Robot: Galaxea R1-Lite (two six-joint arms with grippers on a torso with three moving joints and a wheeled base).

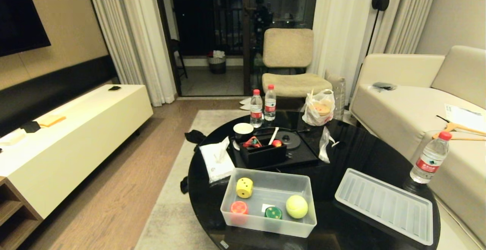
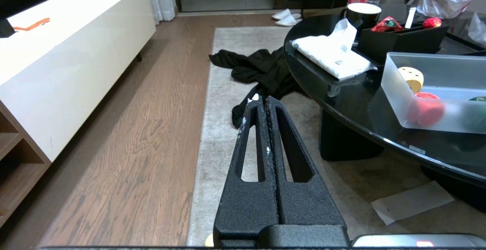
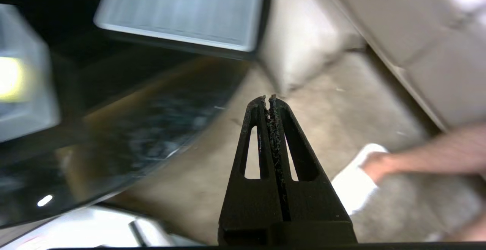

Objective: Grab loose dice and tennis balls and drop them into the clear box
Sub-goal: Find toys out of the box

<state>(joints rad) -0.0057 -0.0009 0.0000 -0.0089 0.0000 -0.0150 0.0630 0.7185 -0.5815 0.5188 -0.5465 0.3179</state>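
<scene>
Now, from the head camera, a round black glossy table fills the near middle of the room, and on its near left part stands the clear box of frosted translucent plastic, lid off. Inside it lie a pale yellow die with dark pips at the far left, a red spotted piece at the near left, a green spotted piece near the front wall, and one fuzzy yellow-green tennis ball at the near right. The ribbed frosted lid lies flat on the table to the right of the box, apart from it. Farther back sit a black rectangular organiser box, a white tissue pack on its left, and two clear water bottles with red caps at the far edge; a third such bottle stands at the right edge. Neither arm shows in this view. In the left wrist view the left gripper hangs beside the table over a pale grey rug, its jaws pressed together on nothing, with black cloth on the floor beyond it. In the right wrist view, which is blurred, the right gripper is off the table's right edge above the floor, jaws shut and empty, with the lid farther off on the table; a person's bare limb lies on the floor near a cream sofa.
</scene>
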